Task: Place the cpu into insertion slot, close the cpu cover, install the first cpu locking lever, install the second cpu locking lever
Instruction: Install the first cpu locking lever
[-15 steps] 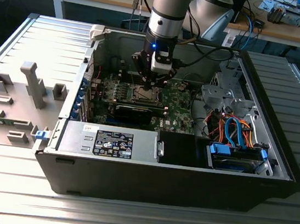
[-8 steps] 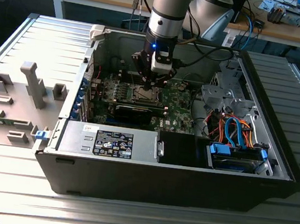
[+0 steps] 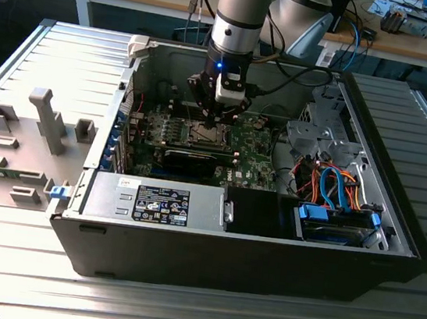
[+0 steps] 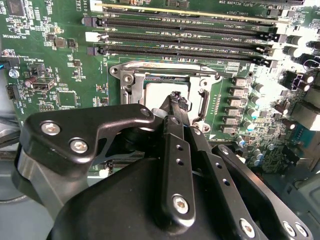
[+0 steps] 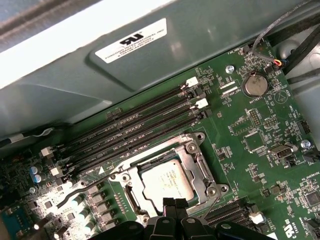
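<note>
An open computer case (image 3: 394, 223) lies on its side on a ribbed metal worktop (image 3: 202, 307), with a grey tray with raised part holders at the exterior view's left. A silver-grey power supply (image 3: 162, 202) with a printed label runs along the case's near wall, and blue and orange cables (image 3: 336, 187) coil by the drive bay at the exterior view's right. The arm (image 3: 239, 13) comes down from above into the middle of the case, over the green motherboard (image 3: 238, 151). In both wrist views four long memory slots (image 5: 135, 132) run side by side just beside the processor socket, and a round coin battery (image 5: 255, 84) sits near the board's edge in the first wrist view. The cpu cover (image 5: 197, 165) is down flat over the socket, its silvery frame ringing the chip on all sides, with screw heads at its corners. The cpu (image 5: 166, 179) lies seated inside the socket, its silver-grey top showing through the cover's square window. A thin wire locking lever (image 5: 75, 192) stands out from the socket's side, angled away over the board rather than tucked along the frame. The gripper (image 5: 174, 202) hangs just above the socket's edge, its black fingertips (image 4: 176, 97) pressed together; the jaws are narrow, closed on themselves and holding nothing, their tips right at the rim of the cover next to the chip.
</note>
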`<state>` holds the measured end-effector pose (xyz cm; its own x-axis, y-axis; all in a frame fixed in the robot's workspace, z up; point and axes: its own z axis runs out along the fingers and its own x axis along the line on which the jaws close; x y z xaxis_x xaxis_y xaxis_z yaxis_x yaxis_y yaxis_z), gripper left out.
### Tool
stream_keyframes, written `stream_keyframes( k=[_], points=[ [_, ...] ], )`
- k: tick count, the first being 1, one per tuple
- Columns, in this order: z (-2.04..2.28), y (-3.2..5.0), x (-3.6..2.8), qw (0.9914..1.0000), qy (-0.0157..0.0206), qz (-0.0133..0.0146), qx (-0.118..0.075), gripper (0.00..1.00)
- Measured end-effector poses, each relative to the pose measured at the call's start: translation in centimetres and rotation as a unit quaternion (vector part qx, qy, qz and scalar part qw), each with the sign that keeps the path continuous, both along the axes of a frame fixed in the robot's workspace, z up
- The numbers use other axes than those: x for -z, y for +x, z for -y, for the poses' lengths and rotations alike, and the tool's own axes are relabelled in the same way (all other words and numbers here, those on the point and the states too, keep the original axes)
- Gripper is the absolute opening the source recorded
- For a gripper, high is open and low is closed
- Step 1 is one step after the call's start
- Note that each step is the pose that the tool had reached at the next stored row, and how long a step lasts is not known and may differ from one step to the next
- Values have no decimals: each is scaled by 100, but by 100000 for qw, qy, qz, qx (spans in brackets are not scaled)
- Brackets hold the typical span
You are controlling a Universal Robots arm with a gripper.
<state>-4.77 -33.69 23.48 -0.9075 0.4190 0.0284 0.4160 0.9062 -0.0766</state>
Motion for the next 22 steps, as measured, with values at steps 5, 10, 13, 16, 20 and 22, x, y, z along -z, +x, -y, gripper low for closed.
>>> stream_keyframes(
  k=[5, 10, 13, 16, 20, 22],
  points=[
    [0, 0, 0, 100000, -1, -1, -168, 11],
    [0, 0, 0, 100000, -1, 0, -296, 11],
    [0, 0, 0, 99999, -2, -1, -397, 11],
    [0, 0, 0, 99999, -1, 0, -477, 11],
    [0, 0, 0, 99998, -1, 1, -592, 11],
    [0, 0, 0, 99998, -1, -1, -639, 11]
  ],
)
